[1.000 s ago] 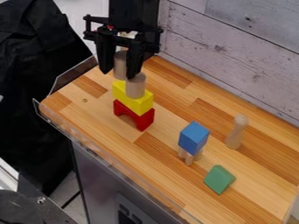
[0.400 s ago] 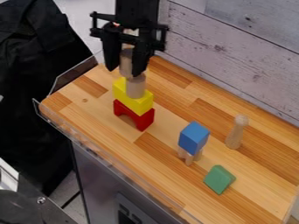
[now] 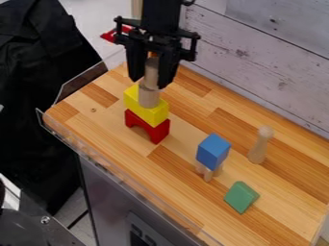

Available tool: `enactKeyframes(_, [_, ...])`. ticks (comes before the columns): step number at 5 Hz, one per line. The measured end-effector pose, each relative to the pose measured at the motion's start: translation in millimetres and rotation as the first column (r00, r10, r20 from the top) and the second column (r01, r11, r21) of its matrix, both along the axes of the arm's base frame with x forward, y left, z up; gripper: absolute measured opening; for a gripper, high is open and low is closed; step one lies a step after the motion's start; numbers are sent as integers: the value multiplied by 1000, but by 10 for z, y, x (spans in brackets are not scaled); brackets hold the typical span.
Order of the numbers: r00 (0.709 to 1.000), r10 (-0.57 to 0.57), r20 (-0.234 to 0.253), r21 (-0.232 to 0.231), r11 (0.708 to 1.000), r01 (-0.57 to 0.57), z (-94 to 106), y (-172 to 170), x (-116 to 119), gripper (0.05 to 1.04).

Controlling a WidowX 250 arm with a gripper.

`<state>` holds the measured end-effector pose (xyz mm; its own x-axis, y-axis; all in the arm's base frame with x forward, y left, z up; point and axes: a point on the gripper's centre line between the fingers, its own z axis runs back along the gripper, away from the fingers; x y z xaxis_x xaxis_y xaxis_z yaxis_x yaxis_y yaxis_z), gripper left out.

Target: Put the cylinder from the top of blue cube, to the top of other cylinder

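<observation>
Jaws of the gripper (image 3: 148, 80) closed in on the held cylinder (image 3: 151, 73), right above its seat

They stand only a cylinder's width apart, one on each side of it, and seem to grip it firmly. It hangs between them with its long axis close to upright, in line with the other cylinder (image 3: 148, 98), which stands on the yellow block (image 3: 154, 114). The held one's lower end looks to lie directly over that top, perhaps a touch to the view's right; whether the two ends touch, I cannot tell. The blue cube (image 3: 213, 152) is well apart. What remains, I judge, is straight down: centre the ends, settle the weight, then part the jaws evenly, since a sideways drag could tip the stack
</observation>
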<state>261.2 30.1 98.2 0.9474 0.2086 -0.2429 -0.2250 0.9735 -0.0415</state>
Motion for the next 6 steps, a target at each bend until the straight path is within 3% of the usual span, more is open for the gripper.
enactKeyframes(6, [999, 27, -19, -14, 1000, -28, -23, 91, -17, 520])
